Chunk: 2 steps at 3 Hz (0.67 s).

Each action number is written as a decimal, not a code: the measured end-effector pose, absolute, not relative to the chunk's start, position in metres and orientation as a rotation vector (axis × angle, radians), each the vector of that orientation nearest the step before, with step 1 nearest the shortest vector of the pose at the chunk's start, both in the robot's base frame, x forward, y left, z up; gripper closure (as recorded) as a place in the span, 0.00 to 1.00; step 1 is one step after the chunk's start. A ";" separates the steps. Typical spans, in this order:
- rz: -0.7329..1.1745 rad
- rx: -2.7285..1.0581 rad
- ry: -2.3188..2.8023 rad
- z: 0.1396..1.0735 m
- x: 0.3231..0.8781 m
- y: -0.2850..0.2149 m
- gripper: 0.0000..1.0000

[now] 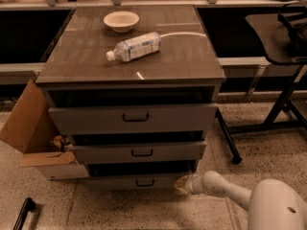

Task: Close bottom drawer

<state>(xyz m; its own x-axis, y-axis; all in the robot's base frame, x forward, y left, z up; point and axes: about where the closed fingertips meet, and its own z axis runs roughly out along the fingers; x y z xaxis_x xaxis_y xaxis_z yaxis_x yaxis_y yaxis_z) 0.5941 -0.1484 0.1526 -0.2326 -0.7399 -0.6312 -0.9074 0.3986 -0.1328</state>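
Note:
The bottom drawer (120, 181) is the slimmest grey front, lowest of three in the cabinet, with a small black bar handle (145, 182). It sticks out partly, a little more than the middle drawer. My gripper (181, 184) is at the end of the white arm (225, 189), low near the floor, against the right end of the bottom drawer's front.
The middle drawer (139, 152) and top drawer (134, 118) stand partly open. A plastic bottle (134, 47) and a white bowl (121, 20) lie on the cabinet top. An open cardboard box (29, 133) stands left. A black stand (283, 104) is at right.

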 end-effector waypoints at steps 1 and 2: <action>0.337 -1.375 2.035 0.156 0.606 -0.153 1.00; 0.315 -1.336 2.032 0.166 0.630 -0.161 1.00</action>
